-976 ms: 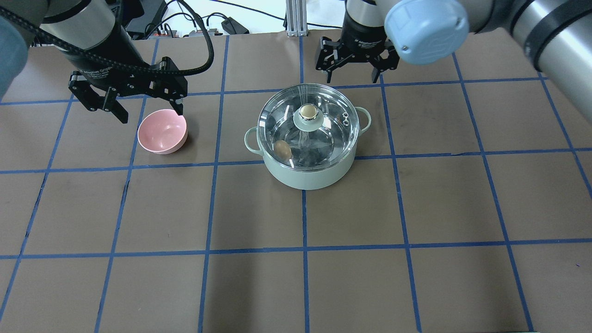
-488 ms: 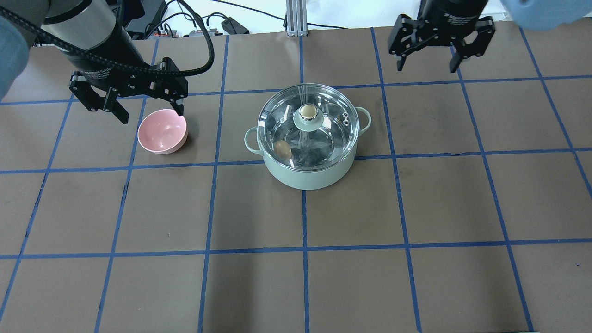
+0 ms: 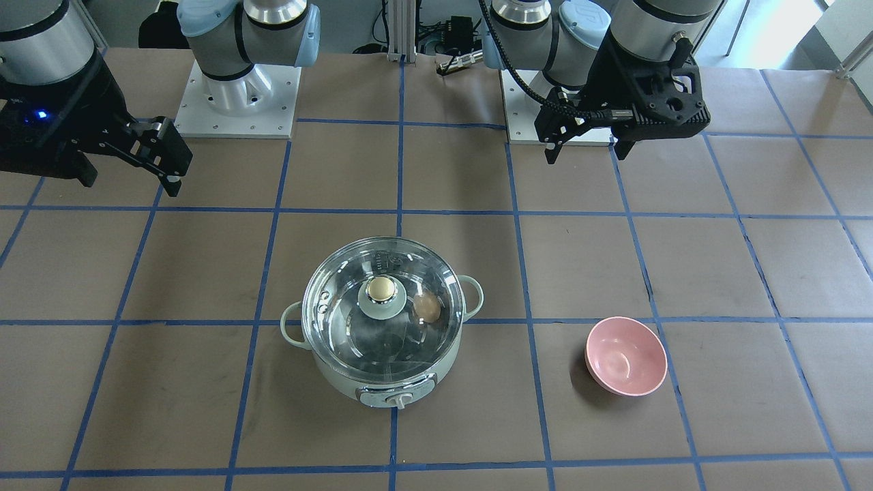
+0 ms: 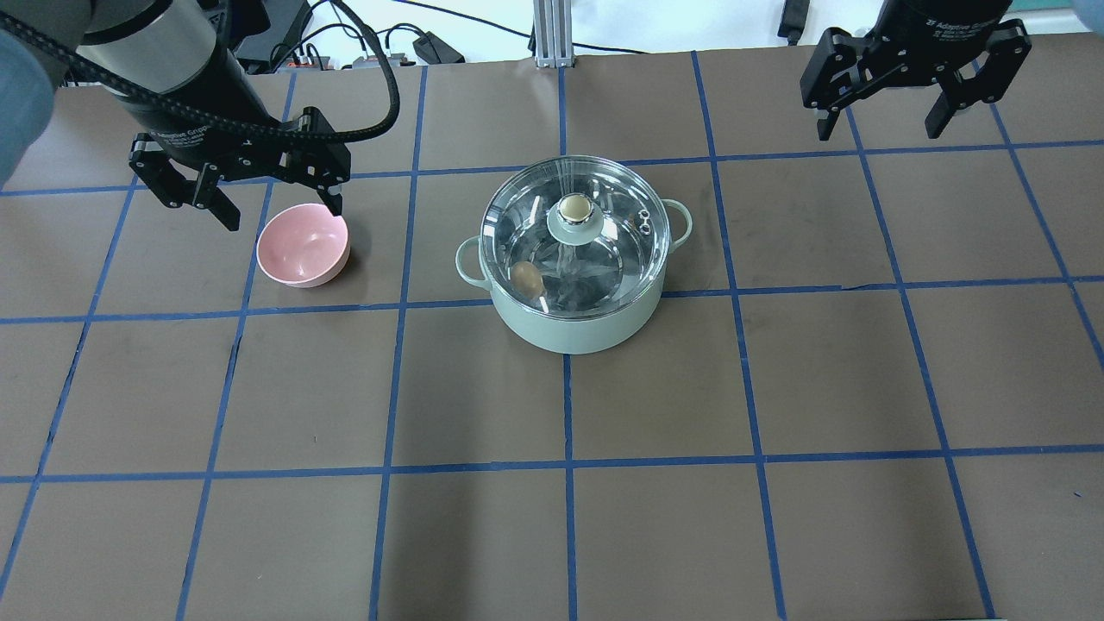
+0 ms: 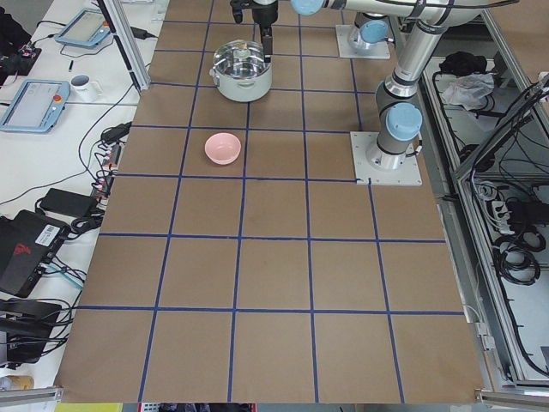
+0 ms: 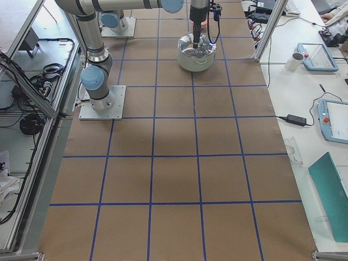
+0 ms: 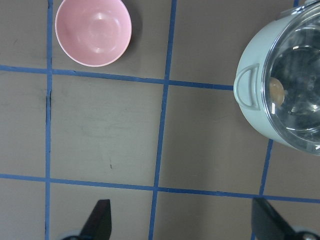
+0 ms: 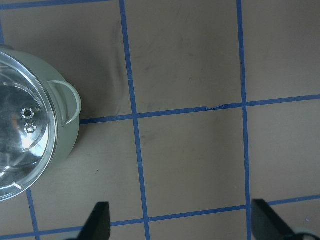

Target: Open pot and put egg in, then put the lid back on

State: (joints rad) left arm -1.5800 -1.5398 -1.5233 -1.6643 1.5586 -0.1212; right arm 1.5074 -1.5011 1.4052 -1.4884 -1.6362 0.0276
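My left gripper [image 4: 282, 211] and right gripper [image 4: 880, 121] both hang wide open, empty, pot [image 4: 569, 332] sitting between them, lid [image 4: 608, 250] on, egg [image 4: 526, 277] inside.

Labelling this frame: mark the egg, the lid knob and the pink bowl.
egg [image 4: 526, 277]: overhead view, centre of shell, seen through glass.
lid knob [image 4: 573, 208]: overhead view, top of knob.
pink bowl [image 4: 302, 246]: overhead view, bare inner floor.

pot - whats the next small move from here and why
Probably nothing more on the pot; I'd just send both arms to rest. The egg lies inside it, the lid sits flat on its rim, and the left claw and right claw are open, empty and apart from it, so the task looks finished.
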